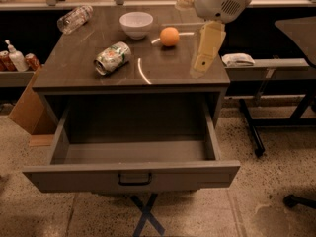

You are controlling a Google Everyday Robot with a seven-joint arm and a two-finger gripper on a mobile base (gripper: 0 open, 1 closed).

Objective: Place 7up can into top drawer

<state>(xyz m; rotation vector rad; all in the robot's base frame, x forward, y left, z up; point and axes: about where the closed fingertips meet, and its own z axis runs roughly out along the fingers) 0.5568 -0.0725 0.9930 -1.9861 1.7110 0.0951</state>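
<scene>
The 7up can lies on its side on the dark cabinet top, left of centre, with a silver end facing front-left. The top drawer is pulled fully out below it, and its grey inside shows nothing in it. My gripper hangs from the white arm over the right part of the cabinet top. It is well right of the can, above the surface, and holds nothing that I can see.
On the cabinet top stand a white bowl, an orange and a clear plastic bottle lying at the back left. Red cans and a pump bottle sit on a left shelf. A side table with a white cloth is on the right.
</scene>
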